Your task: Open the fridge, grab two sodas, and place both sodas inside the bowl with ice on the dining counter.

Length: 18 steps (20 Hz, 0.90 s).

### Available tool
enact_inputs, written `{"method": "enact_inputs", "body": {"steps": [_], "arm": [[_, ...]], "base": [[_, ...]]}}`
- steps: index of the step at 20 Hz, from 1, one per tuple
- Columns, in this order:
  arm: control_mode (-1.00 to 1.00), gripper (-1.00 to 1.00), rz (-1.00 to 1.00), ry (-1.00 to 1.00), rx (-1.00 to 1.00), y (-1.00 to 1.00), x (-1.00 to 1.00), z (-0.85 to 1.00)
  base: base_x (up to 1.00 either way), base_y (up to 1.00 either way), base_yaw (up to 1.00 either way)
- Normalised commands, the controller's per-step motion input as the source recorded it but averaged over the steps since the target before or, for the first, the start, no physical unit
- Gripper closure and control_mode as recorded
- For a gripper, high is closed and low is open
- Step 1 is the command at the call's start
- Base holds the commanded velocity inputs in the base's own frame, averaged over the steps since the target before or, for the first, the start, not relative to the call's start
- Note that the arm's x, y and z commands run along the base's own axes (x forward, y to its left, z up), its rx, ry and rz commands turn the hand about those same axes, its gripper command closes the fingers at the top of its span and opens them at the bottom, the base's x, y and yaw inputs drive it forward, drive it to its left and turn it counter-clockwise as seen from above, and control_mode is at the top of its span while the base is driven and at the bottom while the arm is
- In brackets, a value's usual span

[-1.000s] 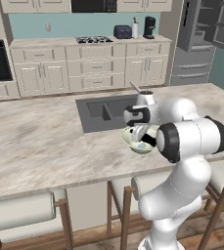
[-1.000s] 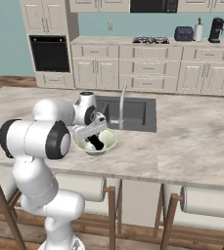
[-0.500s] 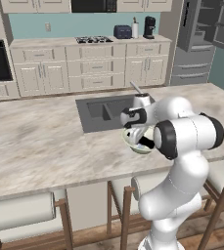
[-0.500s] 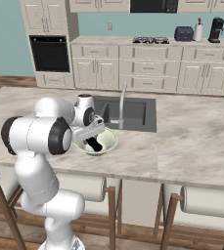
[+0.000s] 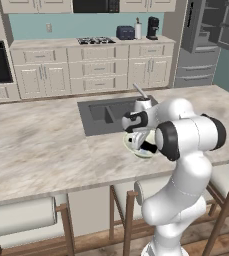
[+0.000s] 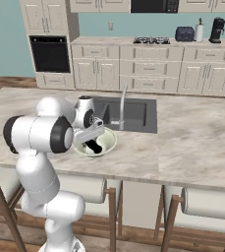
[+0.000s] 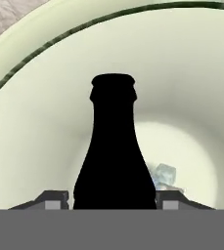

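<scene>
My gripper point(image 7: 113, 200) hangs inside the pale cream-green bowl with ice point(image 7: 30, 122), pointing into it. A dark soda bottle point(image 7: 112, 151) lies between the two fingertips point(image 7: 52, 197), neck pointing away, and a thin gap shows beside its body, so the jaws stand open. An ice cube point(image 7: 165, 173) lies beside the bottle. The bowl point(image 5: 134, 149) point(image 6: 110, 142) rests on the dining counter point(image 5: 36, 145) point(image 6: 197, 142), near its front edge, with the soda point(image 5: 149, 147) point(image 6: 93, 146) dark inside it under the gripper point(image 5: 138, 137) point(image 6: 92, 139). The fridge point(image 5: 206, 35) stands at the back right with a door swung open.
An inset grey sink point(image 5: 103, 115) point(image 6: 133, 110) with a faucet point(image 6: 123, 103) lies just behind the bowl. White-cushioned stools point(image 5: 21, 217) point(image 6: 207, 204) are tucked under the counter's near edge. The wall counter point(image 5: 91, 45) carries a toaster and a coffee maker.
The fingers have parted a little around the soda bottle in the bowl. The hand has settled slightly lower over the bowl; the base has not moved.
</scene>
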Motion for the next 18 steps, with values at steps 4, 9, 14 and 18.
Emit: {"method": "enact_inputs", "body": {"steps": [4, 9, 14, 18], "arm": [[-1.0, -1.0, 0.07, 0.0, 0.03, 0.0, 0.1, 0.0], [-1.0, -1.0, 0.05, -0.01, 0.04, 0.0, 0.02, 0.13], [-1.0, -1.0, 0.01, -0.06, 0.03, 0.0, -0.06, 0.53], [-1.0, -1.0, 0.0, -0.07, 0.03, 0.0, -0.22, 0.7]], "base": [[0.0, 0.0, 0.0], [0.0, 0.0, 0.0], [0.0, 0.0, 0.0], [0.0, 0.0, 0.0]]}}
